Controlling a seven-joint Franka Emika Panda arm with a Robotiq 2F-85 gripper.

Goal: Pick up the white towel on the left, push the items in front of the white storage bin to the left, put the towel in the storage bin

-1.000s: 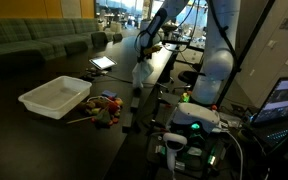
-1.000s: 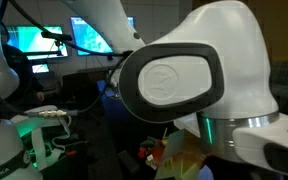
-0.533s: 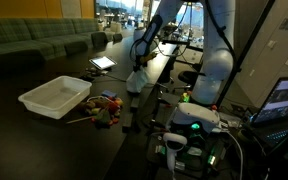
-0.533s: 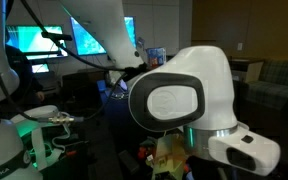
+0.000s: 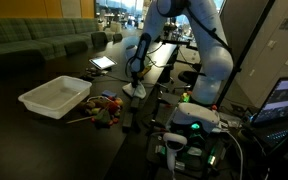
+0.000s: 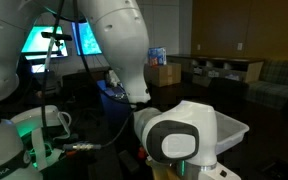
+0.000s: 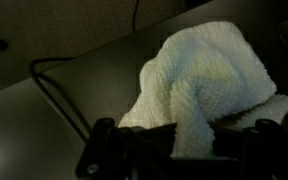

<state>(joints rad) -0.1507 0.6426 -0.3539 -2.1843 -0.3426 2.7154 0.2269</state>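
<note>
Counts: 1 Panda arm (image 5: 210, 48), 1 gripper (image 5: 134, 78), 1 white towel (image 5: 134, 91), 1 white storage bin (image 5: 40, 101), 1 pile of small coloured items (image 5: 104, 104), 1 tablet (image 5: 102, 63), 1 black cable (image 7: 56, 88).

Gripper: in the wrist view it's clamped on a fold of the towel (image 7: 210, 82). The fold runs down between the two dark fingers (image 7: 112, 152), and the rest bunches up above them. In an exterior view the gripper is low over the desk (image 5: 34, 140), near the edge on the robot's side. The towel's bottom is at the desk surface; can't tell if it's actually resting on it.

Bin sits toward the desk's opposite long edge, well apart from the towel. The item pile is just beside the bin, between it and the gripper. Tablet lies toward the far end of the desk.

Hidden or unclear:
- Item pile is too small and blurred to count or name; I only see red, yellow, orange, blue and green bits and a thin stick shape.
- In an exterior view the arm's rounded joint housing fills the foreground, so only part of the bin (image 6: 234, 128) shows, and towel and gripper are out of sight.
- Wrist view cuts the fingers off at the bottom edge.

Materials:
- towel: soft knit, waffle-like weave, crumpled
- bin: smooth rectangular plastic tub, open top
- desk: dark, matte, flat
- cable: thin, curved loop lying on the desk
</note>
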